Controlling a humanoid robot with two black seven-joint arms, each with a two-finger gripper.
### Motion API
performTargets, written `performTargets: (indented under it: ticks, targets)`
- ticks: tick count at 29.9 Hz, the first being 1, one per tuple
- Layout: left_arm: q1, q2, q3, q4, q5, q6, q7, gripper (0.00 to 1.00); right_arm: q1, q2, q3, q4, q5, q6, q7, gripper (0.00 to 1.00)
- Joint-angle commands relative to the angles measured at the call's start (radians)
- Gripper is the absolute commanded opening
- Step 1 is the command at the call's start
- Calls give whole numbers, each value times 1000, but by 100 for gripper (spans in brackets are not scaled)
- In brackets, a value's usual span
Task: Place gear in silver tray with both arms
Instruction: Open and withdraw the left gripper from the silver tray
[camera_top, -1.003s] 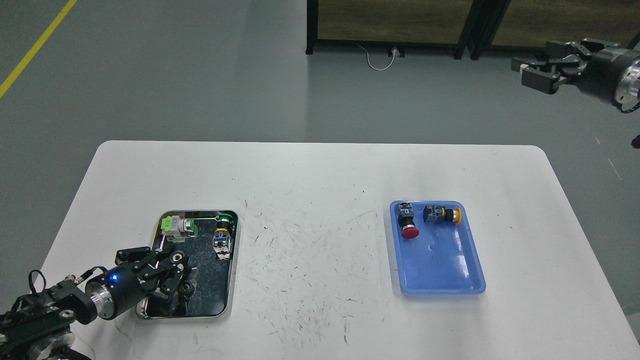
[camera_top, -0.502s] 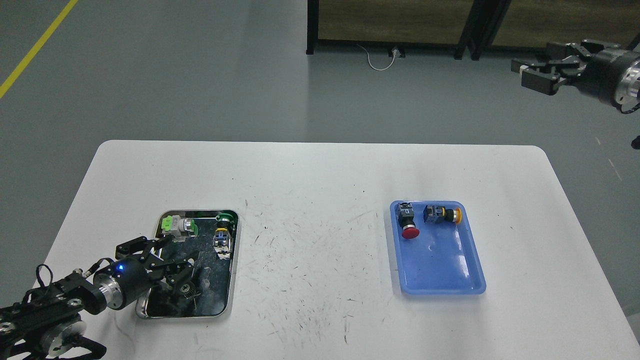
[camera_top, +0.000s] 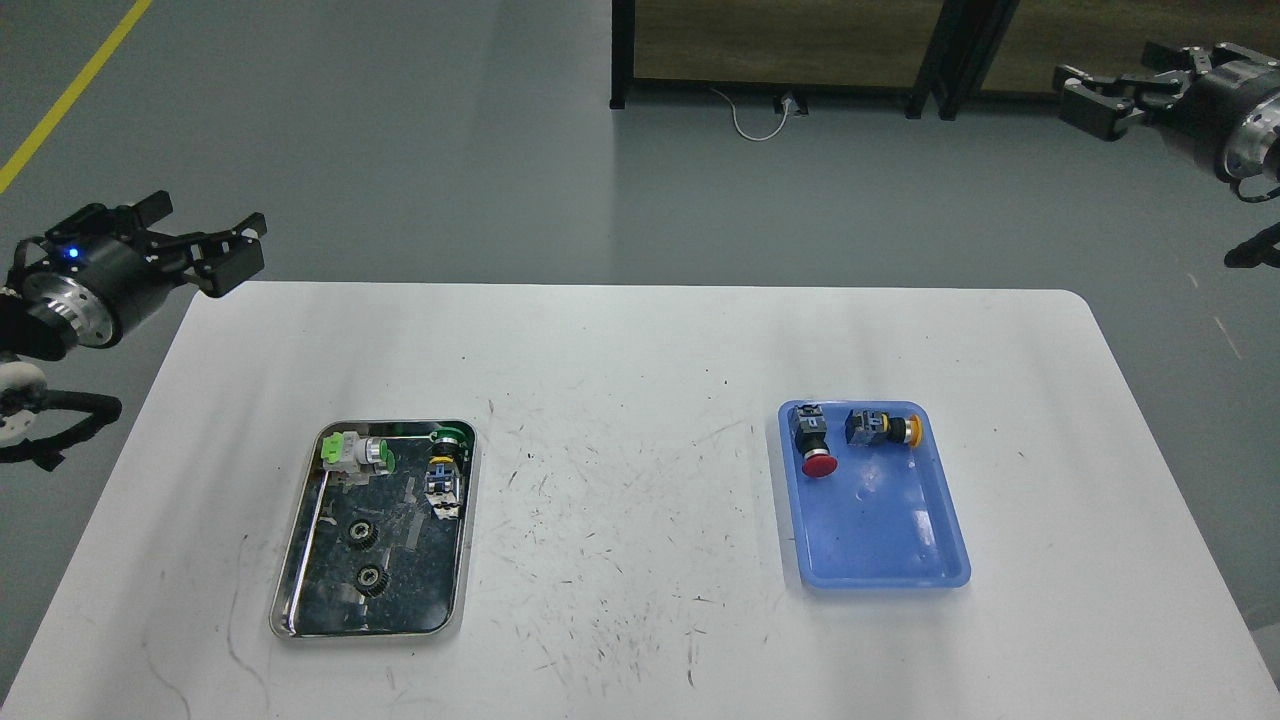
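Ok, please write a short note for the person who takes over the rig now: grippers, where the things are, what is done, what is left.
Left gripper: open, empty, raised off the table's left far corner.
Right gripper: open, empty, high at the far right.
Silver tray: two gears lie in its near half; a green button and a switch in the far half.
Blue tray: red button and yellow button at its far end.
Done: gears are in the silver tray.
Left: no gear visible outside it.

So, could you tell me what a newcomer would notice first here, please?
Probably the silver tray on the table's left, with two dark gears in its mirror-like bottom, and the blue tray on the right holding a red-capped button. Both tools, left and right, hang raised at the table's far corners.
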Motion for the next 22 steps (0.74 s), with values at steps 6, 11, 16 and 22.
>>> performTargets:
  ticks: [6,11,16,22]
  targets:
    - [-290,-82,180,157,-104,-6,29,97,63,134,-10,-119,-5,-103,3,92]
    - [-348,-159,183,236,-105,-12,52,97,83,170,-10,-139,-12,-132,12,93]
    - [-365,-214,185,256,-104,-11,52,97,115,184,1,-150,-12,-137,34,99]
    - [-363,-216,186,256,-104,-12,52,98,142,167,28,-134,-11,-172,38,99]
